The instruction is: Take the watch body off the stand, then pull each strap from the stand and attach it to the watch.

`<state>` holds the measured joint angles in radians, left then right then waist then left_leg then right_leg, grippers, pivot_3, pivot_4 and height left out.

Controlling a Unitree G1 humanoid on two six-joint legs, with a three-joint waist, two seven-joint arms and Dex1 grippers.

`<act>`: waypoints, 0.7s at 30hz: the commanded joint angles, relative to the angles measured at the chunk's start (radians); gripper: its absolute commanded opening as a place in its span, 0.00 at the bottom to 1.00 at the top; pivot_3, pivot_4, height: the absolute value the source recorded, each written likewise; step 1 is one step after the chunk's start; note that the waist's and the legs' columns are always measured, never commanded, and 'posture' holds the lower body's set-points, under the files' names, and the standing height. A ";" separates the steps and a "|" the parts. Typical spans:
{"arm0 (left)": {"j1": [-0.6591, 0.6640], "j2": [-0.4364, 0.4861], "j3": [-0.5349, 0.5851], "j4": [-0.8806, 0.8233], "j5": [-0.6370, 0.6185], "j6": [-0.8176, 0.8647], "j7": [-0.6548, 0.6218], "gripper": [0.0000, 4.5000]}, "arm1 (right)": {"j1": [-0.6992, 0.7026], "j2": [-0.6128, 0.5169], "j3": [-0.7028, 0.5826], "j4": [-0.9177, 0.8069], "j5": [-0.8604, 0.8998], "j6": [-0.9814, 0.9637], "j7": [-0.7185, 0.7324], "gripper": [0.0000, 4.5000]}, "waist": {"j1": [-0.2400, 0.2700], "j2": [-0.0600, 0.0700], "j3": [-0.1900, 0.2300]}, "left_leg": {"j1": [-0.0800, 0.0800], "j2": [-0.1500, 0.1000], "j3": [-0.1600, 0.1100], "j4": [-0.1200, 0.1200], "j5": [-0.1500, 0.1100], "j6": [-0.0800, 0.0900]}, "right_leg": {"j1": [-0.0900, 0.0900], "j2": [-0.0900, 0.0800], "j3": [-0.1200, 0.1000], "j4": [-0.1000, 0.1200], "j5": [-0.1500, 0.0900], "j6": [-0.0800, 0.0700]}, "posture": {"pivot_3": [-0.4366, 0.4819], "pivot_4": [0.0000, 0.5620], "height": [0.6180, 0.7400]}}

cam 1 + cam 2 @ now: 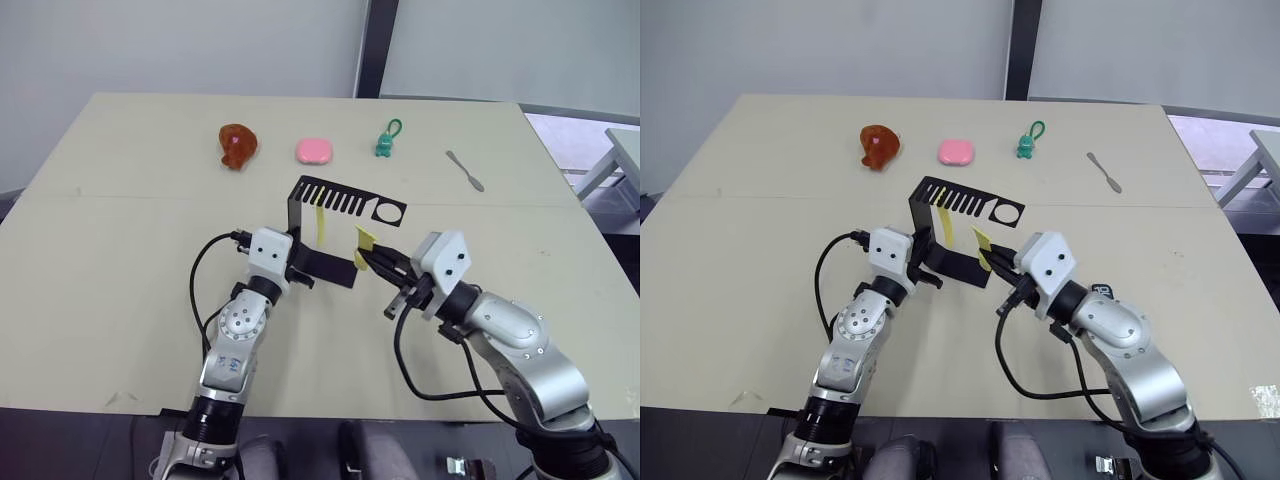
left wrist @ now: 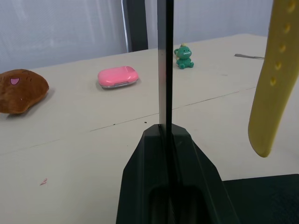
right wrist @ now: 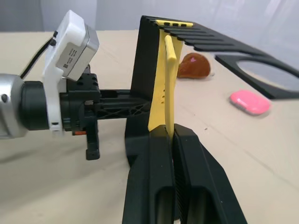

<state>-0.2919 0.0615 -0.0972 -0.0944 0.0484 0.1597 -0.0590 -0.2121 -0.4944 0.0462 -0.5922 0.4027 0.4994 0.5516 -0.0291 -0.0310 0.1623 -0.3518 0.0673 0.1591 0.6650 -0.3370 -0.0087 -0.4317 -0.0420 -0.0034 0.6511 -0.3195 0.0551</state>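
Two straps at stand (image 1: 335,205): one (image 1: 320,222) hangs from comb, other (image 1: 363,247) pinched in right fingers (image 1: 368,256) beside foot. Left fingers (image 1: 923,258) clamp upright. Risk: strap slips if pulled askew.

Black comb-slotted stand (image 1: 335,197), yellow straps (image 1: 319,222), pink block (image 1: 314,151), green toy (image 1: 384,145), brown plush (image 1: 237,146)

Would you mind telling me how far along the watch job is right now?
Not done yet: the ring of the stand is empty, though I can't see the watch body. In hand: the left gripper clamps the stand's upright, and the right gripper pinches one strap clear of the comb. Left: the other strap hangs from the comb, and both need attaching.
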 commanded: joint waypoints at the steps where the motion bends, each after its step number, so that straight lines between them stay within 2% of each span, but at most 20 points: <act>1: 0.020 0.015 0.007 -0.006 0.014 0.009 -0.003 0.00 | -0.014 -0.010 -0.060 -0.025 0.108 0.061 0.031 0.01 | -0.001 0.000 0.000 | 0.000 0.000 0.000 0.000 0.000 0.000 | 0.000 0.000 0.000 0.000 0.000 0.000 | 0.48 0.27 1.00; 4: 0.028 0.017 0.011 -0.020 0.001 0.014 -0.011 0.00 | -0.027 -0.014 -0.081 -0.014 0.172 0.107 0.040 0.01 | -0.001 0.000 0.000 | 0.000 0.000 0.000 0.000 0.000 0.000 | 0.000 0.000 0.000 0.000 0.000 0.000 | 0.48 0.27 1.00; 5: 0.031 0.020 0.012 -0.030 -0.008 0.016 -0.021 0.14 | -0.028 -0.019 -0.086 -0.010 0.188 0.116 0.049 0.00 | -0.001 0.000 0.000 | 0.000 0.000 0.000 0.000 0.000 0.000 | 0.000 0.000 0.000 0.000 0.000 0.000 | 0.48 0.27 1.00; 6: 0.036 0.030 0.011 -0.047 -0.012 0.015 -0.035 0.21 | -0.027 -0.027 -0.088 -0.009 0.202 0.127 0.058 0.00 | -0.001 0.000 0.000 | 0.000 0.000 0.000 0.000 0.000 0.000 | 0.000 0.000 0.000 0.000 0.000 0.000 | 0.48 0.27 1.00; 10: 0.067 0.091 0.023 -0.133 -0.032 0.036 -0.099 0.66 | -0.021 -0.054 -0.097 -0.012 0.250 0.142 0.090 0.00 | 0.002 0.000 0.000 | -0.001 0.000 -0.001 0.000 0.000 0.000 | -0.001 0.000 0.000 0.000 0.000 0.000 | 0.48 0.27 1.00; 13: 0.111 0.193 0.054 -0.206 -0.038 0.026 -0.180 0.99 | -0.004 -0.100 -0.108 -0.027 0.281 0.128 0.157 0.00 | 0.001 0.000 0.000 | -0.001 0.000 -0.001 0.000 0.000 0.000 | 0.000 0.000 0.000 0.000 0.000 0.000 | 0.48 0.27 1.00; 17: 0.137 0.309 0.135 -0.239 -0.083 0.023 -0.261 0.99 | -0.023 -0.157 -0.113 -0.013 0.317 0.129 0.238 0.00 | 0.001 0.000 0.000 | 0.000 0.000 -0.001 -0.001 0.000 0.000 | 0.000 0.000 0.000 0.000 0.000 0.000 | 0.48 0.27 1.00; 21: 0.153 0.445 0.199 -0.246 -0.170 -0.005 -0.425 0.99 | -0.050 -0.204 -0.119 -0.013 0.398 0.172 0.306 0.00 | 0.001 0.000 0.000 | -0.001 0.000 -0.002 -0.001 0.000 0.000 | 0.000 0.000 -0.001 -0.001 0.000 0.000 | 0.48 0.27 1.00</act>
<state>-0.1454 0.4869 0.0658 -0.2942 -0.0726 0.1819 -0.4172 -0.2543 -0.6848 -0.0480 -0.5820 0.7564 0.6638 0.8154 -0.0284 -0.0308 0.1626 -0.3525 0.0676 0.1574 0.6642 -0.3371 -0.0086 -0.4321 -0.0425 -0.0044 0.6506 -0.3197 0.0546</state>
